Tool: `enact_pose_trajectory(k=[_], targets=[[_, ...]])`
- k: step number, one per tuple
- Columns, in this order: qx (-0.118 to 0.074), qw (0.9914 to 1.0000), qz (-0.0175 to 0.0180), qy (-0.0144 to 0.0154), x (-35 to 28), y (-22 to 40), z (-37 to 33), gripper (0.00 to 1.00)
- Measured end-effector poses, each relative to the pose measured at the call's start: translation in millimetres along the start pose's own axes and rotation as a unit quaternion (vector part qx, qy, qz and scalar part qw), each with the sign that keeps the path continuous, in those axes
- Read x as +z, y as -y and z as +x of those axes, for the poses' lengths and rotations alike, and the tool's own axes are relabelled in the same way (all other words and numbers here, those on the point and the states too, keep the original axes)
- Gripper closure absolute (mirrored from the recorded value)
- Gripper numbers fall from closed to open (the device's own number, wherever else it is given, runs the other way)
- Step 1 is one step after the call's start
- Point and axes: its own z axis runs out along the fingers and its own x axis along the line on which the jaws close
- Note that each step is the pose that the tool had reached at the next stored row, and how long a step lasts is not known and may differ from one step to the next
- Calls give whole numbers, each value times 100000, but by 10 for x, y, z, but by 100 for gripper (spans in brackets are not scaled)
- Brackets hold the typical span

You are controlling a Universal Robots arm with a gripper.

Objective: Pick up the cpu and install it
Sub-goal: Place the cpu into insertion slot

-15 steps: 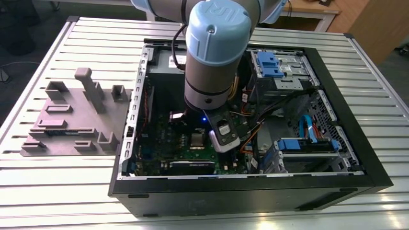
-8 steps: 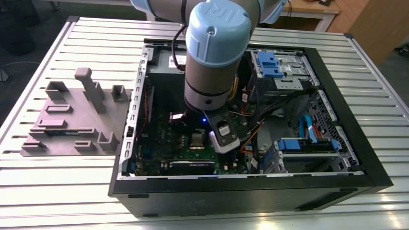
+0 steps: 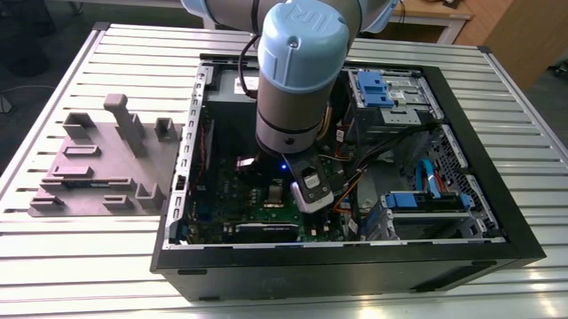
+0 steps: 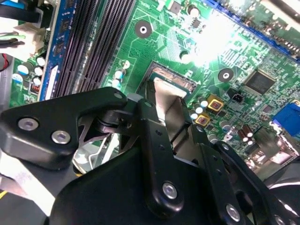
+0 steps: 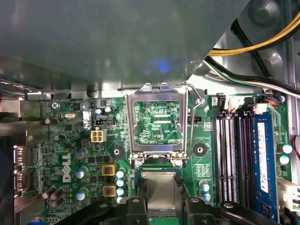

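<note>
gripper point(image 5: 161, 202) closed on the cpu point(image 5: 161, 187), which i hold flat just above the open socket point(image 5: 157, 165) on the motherboard point(image 5: 70, 140), with the retention frame point(image 5: 157, 90) hinged up, leaving the seat unobstructed.

In the exterior view, a slatted silver metal table point(image 3: 80, 259), ribbed from the exterior view's left to its right with dark grooves between the slats. Bears directly, towards the exterior view's right and over most of the top, a black desktop computer case point(image 3: 355, 269) laid on its side, side panel off, open face upward. Bears also, just beside the case on the exterior view's left, a grey fixture plate point(image 3: 98, 169) with several upright blocks and low rectangular holders on it, flat on the same slats, near edge close against the case wall, touching or apart impossible to tell.
</note>
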Motion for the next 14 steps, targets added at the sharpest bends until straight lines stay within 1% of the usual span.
enact_pose_trajectory(k=[9,10,14], targets=[[-34,100000,-11,0,0,4,0,65],[-41,100000,-8,0,-1,4,-1,59],[-171,100000,9,-11,-7,6,1,59]])
